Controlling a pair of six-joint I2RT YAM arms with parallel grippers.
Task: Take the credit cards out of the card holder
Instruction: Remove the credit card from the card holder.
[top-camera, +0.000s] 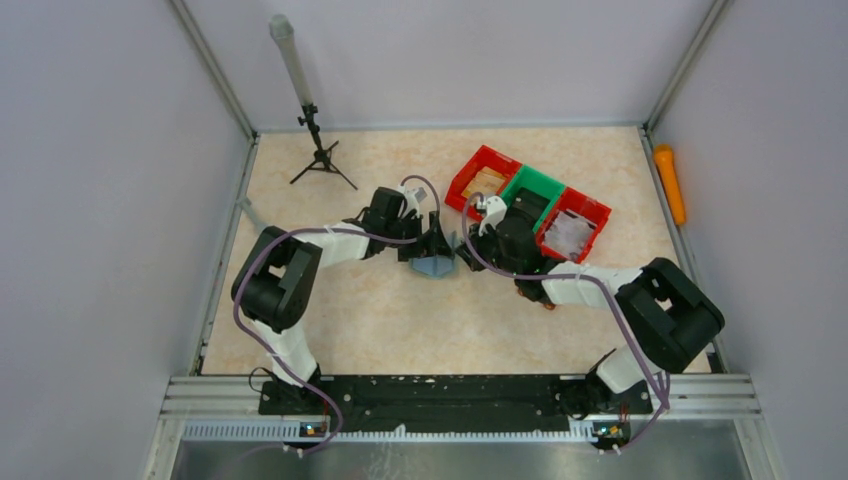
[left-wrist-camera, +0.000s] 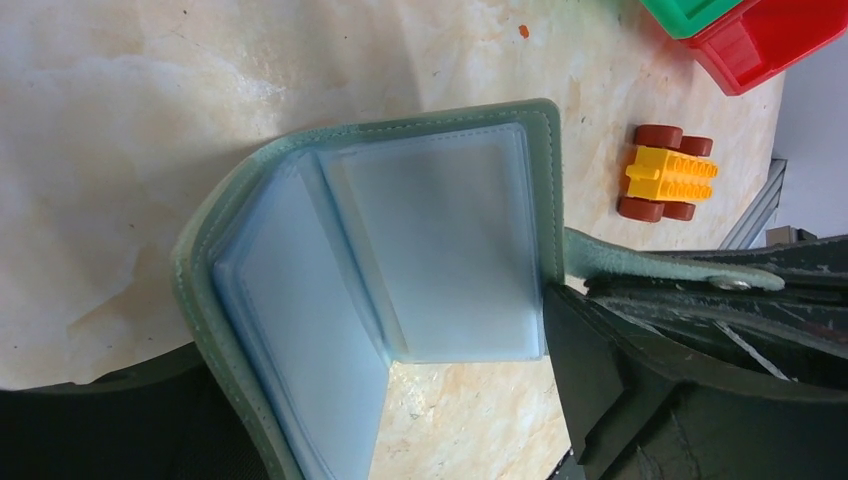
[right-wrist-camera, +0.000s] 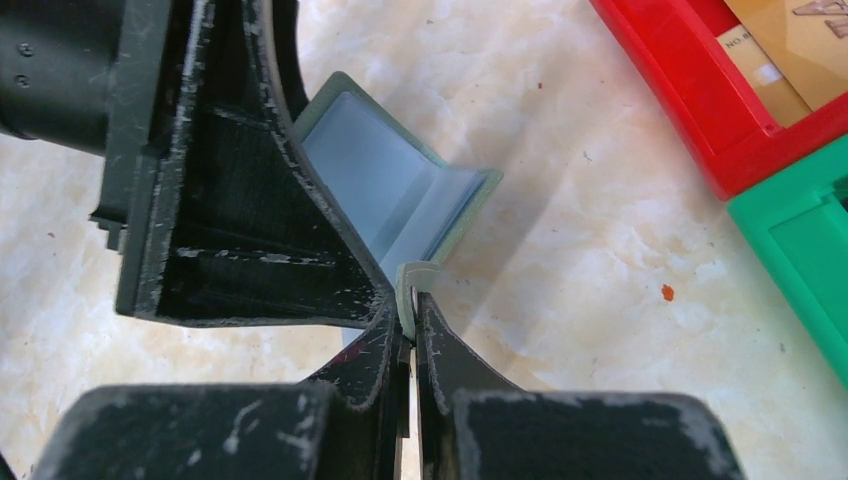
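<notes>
Two grippers meet at the card holder (left-wrist-camera: 430, 240), which is held open above the table just below the middle of the overhead view. The right gripper (right-wrist-camera: 410, 325), fingers pressed together, pinches the holder's small tab (right-wrist-camera: 412, 285) at lower centre of its own view. The left gripper (top-camera: 437, 244) has its fingers spread wide, one on either side of the opened holder, gripping nothing. Inside the holder are pale blue sleeves (left-wrist-camera: 300, 330). No cards are visible, and the sleeves are too cloudy to tell whether any sit within.

The step in hand appears to be this: the holder is opened and held up, with nothing drawn out yet. The next move probably calls for the left fingers to find a card edge at a sleeve mouth and pinch it thinly. Meanwhile the right grip on the tab would stop the holder falling or folding shut.

The table (top-camera: 400, 320) is cream and marbled. Three bins (top-camera: 530, 195), red, green and red, sit in a row at upper right of the overhead view. A yellow toy car (left-wrist-camera: 670, 175) lies near them. A black tripod (top-camera: 320, 150) stands at upper left, and an orange object (top-camera: 668, 183) lies at the right edge. Plain grey walls enclose three sides.
</notes>
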